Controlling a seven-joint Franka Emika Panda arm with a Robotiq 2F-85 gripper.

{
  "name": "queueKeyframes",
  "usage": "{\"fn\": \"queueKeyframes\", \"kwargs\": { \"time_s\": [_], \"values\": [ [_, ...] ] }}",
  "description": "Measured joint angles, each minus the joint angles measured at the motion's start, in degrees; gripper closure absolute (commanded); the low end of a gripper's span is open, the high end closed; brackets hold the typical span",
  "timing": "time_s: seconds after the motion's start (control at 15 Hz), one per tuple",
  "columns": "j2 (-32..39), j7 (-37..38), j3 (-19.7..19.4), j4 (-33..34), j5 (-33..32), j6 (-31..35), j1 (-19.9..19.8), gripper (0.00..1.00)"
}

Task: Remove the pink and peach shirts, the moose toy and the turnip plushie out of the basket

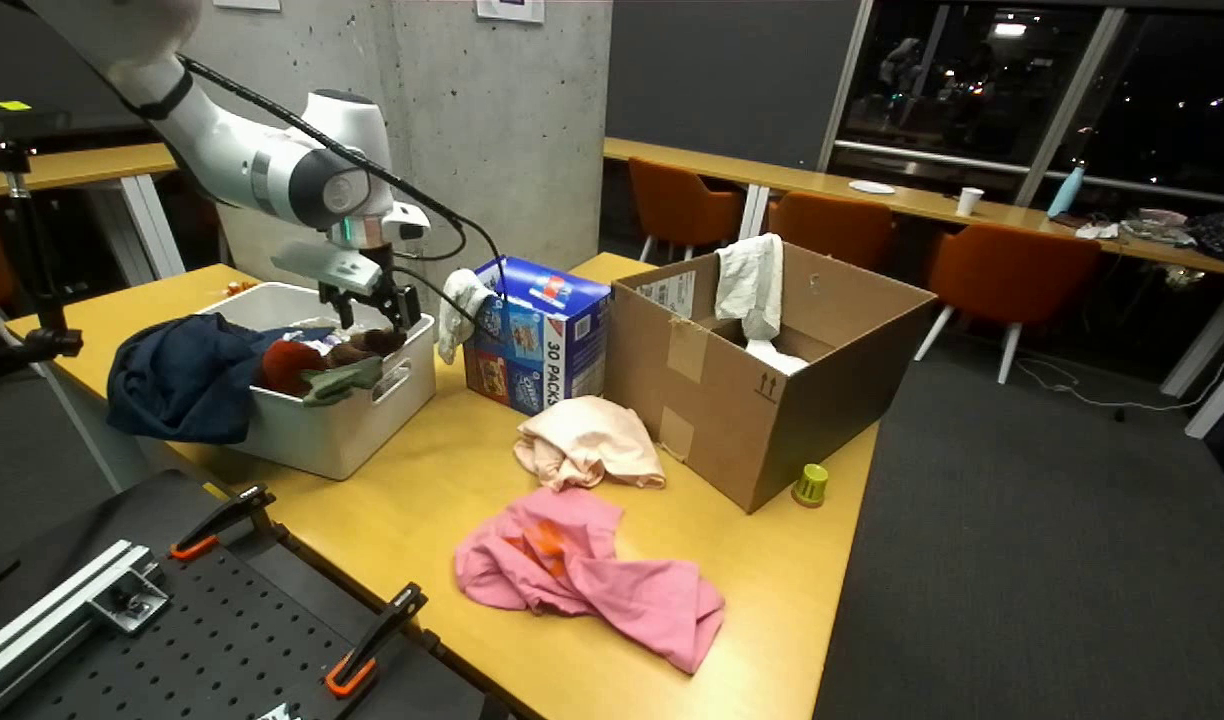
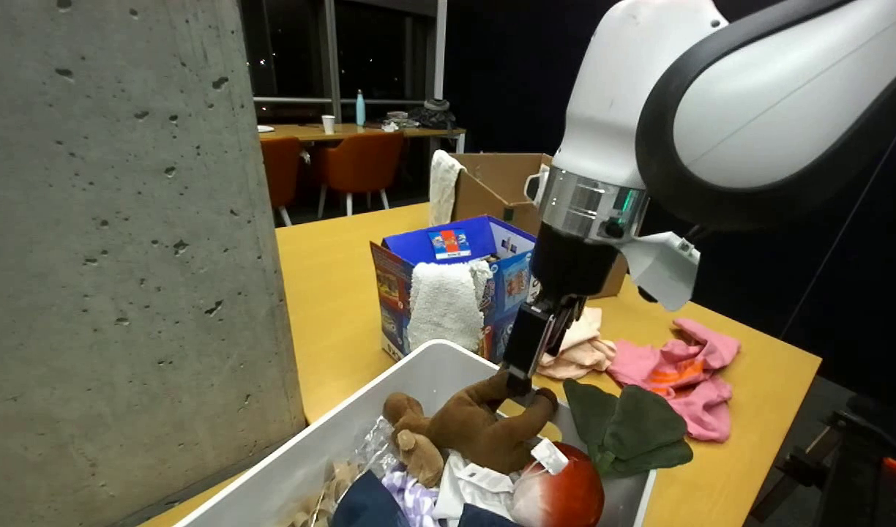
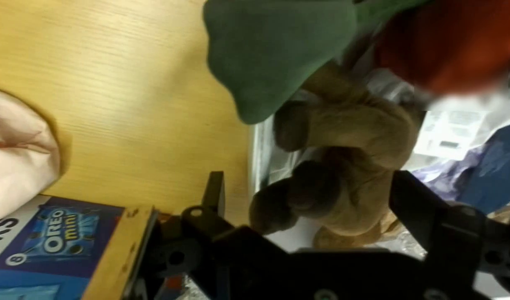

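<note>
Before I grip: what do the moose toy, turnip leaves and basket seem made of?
Moose toy: likely plush, matte, with rounded limbs. Turnip leaves: perhaps felt or fleece, dull, softly curved. Basket: probably plastic, smooth, with rounded corners and a handle slot.

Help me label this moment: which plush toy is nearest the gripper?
The brown moose toy: part of it shows between the open jaws of the gripper; the red-and-white turnip plushie lies outside them.
</note>
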Motion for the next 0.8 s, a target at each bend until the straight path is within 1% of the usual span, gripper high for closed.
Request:
{"fn": "queueKeyframes", "kwargs": {
  "time_s": [0.2,0.53,0.67,0.8],
  "values": [
    [0.0,0.0,1.0,-0.8,0.0,0.0,1.4,0.0],
    [-0.2,0.0,1.2,-1.0,-0.2,0.0,1.5,0.0],
    [-0.2,0.0,1.0,-0.6,-1.2,-0.2,1.4,0.0],
    [0.0,0.1,0.4,0.6,-3.0,-1.9,1.4,0.0]
  ]
}}
